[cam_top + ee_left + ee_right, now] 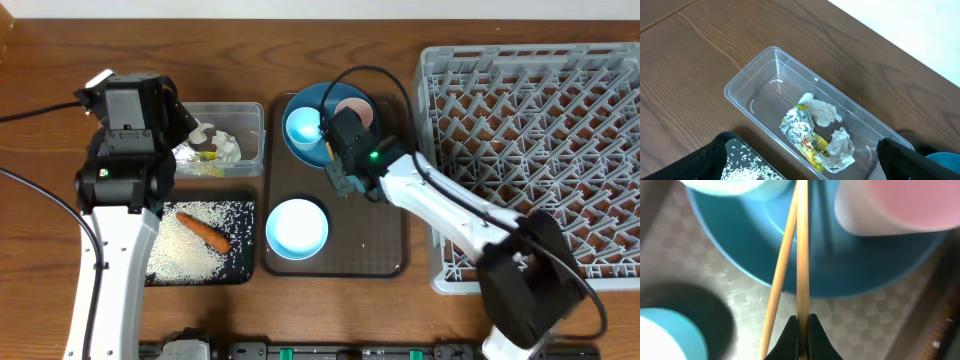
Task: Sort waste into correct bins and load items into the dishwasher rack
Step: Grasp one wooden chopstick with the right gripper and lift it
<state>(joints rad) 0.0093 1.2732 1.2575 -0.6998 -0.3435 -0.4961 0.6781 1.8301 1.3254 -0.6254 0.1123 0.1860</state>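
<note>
R jaws: pinching chopsticks (802, 255) across blue plate (840, 275). L jaws: spread wide above clear tub (752, 82) w/ wrapper (800, 127), paper (822, 112). Black tray (240, 268): rice (185, 250), carrot (205, 232).

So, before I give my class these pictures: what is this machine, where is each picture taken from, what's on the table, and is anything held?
Two robot arms work at a table. One picture looks down from above; the others come from a camera on each wrist. A clear tub holds paper and a wrapper; a black tray holds rice and a carrot. A brown tray carries a bowl and a blue plate bearing a light blue cup and a pink cup. A grey rack stands alongside. The left fingers are open above the tub; the right fingers pinch chopsticks.
</note>
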